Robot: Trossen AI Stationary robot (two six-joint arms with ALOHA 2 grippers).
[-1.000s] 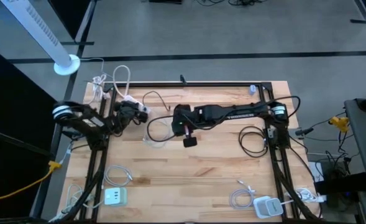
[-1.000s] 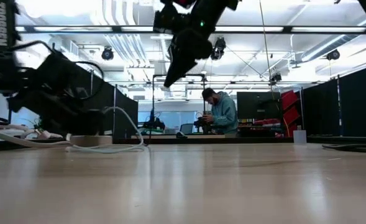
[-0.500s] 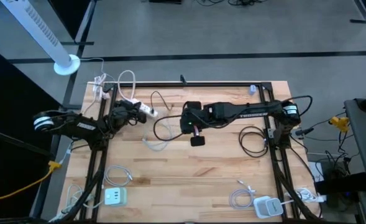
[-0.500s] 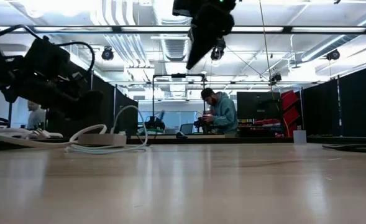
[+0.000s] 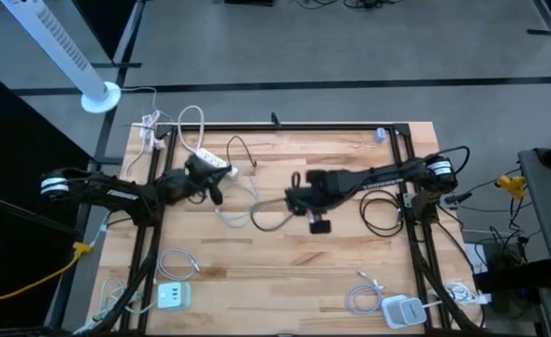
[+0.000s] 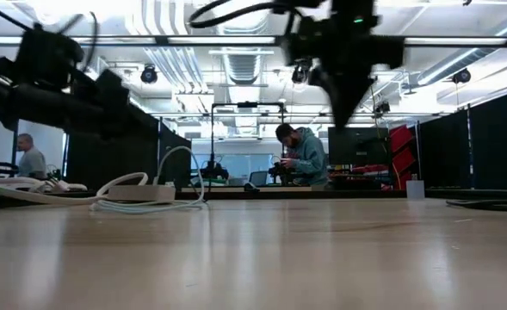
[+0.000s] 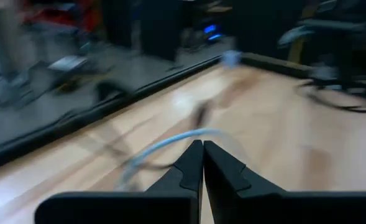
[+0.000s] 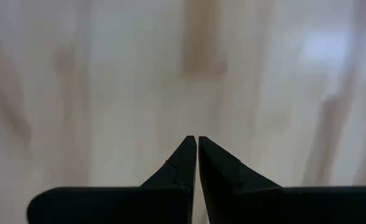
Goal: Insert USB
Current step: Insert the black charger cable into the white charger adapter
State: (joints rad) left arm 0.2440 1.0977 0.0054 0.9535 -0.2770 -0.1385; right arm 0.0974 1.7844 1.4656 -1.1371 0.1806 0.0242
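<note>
High view: both hands (image 5: pixel 215 192) (image 5: pixel 292 198) closed, empty.

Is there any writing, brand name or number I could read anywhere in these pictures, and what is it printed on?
Yes, the brand name TROSSEN.
It runs in pale lettering along the dark right robot arm in the high view.
The white power strip at the table's back left and the two pale charger blocks, front left and front right: no marking can be made out.
Both wrist views are blurred and show no text.
</note>
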